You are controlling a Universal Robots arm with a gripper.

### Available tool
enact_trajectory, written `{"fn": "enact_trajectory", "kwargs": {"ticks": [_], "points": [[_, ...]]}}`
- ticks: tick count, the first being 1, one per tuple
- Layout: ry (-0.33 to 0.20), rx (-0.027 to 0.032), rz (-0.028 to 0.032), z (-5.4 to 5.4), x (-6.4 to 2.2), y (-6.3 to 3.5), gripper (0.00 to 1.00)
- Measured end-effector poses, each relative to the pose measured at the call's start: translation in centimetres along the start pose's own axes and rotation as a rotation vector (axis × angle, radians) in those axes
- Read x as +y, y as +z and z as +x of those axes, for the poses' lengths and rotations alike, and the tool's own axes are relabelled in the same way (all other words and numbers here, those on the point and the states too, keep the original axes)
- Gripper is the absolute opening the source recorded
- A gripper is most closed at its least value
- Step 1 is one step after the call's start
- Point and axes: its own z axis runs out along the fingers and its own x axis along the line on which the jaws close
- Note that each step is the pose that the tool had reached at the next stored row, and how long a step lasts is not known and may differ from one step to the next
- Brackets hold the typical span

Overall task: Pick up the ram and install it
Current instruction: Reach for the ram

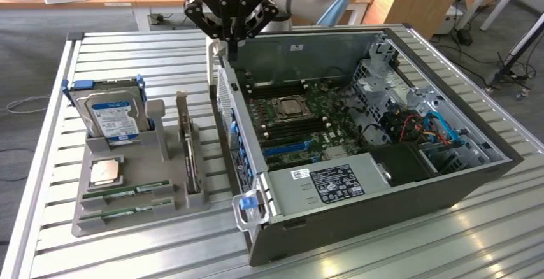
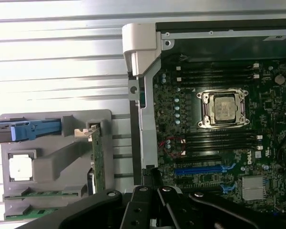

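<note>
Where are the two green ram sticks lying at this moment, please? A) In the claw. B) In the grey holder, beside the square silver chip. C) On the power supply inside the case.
B: both ram sticks lie flat in the grey holder, next to the silver chip, while the shut claw hangs over the case edge.

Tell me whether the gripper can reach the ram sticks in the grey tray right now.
Probably yes: both ram sticks lie uncovered in the tray, with nothing above them. The gripper hangs shut over the computer case edge, well clear of the tray.
</note>
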Motion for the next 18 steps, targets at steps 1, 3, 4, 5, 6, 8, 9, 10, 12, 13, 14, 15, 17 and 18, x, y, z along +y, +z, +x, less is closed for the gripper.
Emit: {"fn": "enact_trajectory", "kwargs": {"ticks": [1, 3, 4, 5, 6, 8, 9, 10, 12, 13, 14, 15, 17, 18], "points": [[0.000, 0.0000, 0.0000, 0.1, -0.01, 0.00, 0.11], [0.000, 0.0000, -0.0001, 0.4, -0.03, 0.00, 0.11], [0.000, 0.0000, 0.0000, 0.5, -0.04, 0.00, 0.11], [0.000, 0.0000, 0.0000, 0.6, -0.05, 0.00, 0.11], [0.000, 0.0000, 0.0000, 0.7, -0.05, 0.00, 0.11], [0.000, 0.0000, 0.0000, 1.0, -0.07, -0.01, 0.11], [0.000, 0.0000, 0.0000, 1.1, -0.09, -0.01, 0.11], [0.000, 0.0000, 0.0000, 1.3, -0.10, -0.01, 0.11], [0.000, 0.0000, 0.0000, 1.5, -0.11, -0.01, 0.11], [0.000, -0.0001, 0.0000, 1.6, -0.12, 0.00, 0.11], [0.000, -0.0001, -0.0001, 1.8, -0.13, 0.00, 0.11], [0.000, 0.0000, 0.0000, 1.9, -0.14, 0.00, 0.11], [0.000, 0.0000, 0.0000, 2.2, -0.17, 0.00, 0.11], [0.000, -0.0001, 0.0000, 2.4, -0.18, 0.01, 0.11]]}}
